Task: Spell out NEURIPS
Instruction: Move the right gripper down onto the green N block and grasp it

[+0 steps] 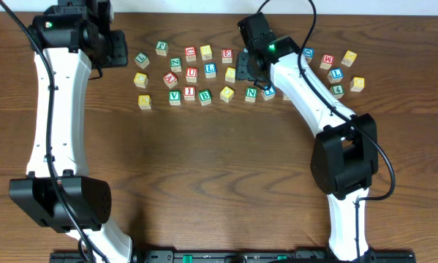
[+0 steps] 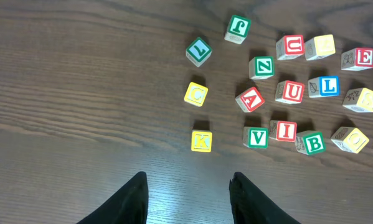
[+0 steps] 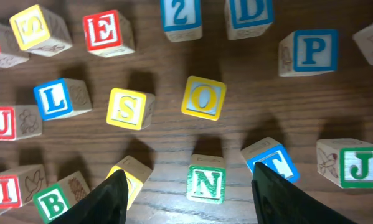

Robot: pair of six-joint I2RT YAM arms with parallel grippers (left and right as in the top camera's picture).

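You're hovering right claw (image 3: 187, 175), jaws apart & empty, over green N (image 3: 206, 182), lying nr the worktop's (image 1: 219, 161) far edge. Left claw (image 2: 189, 179) gaping, empty. You're only starting: no letters lined up yet.

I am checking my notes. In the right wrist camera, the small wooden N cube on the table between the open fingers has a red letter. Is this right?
No. The small wooden N cube has a green letter, not red, as the right wrist view shows. It does lie on the brown wooden table between the right gripper's open fingers.
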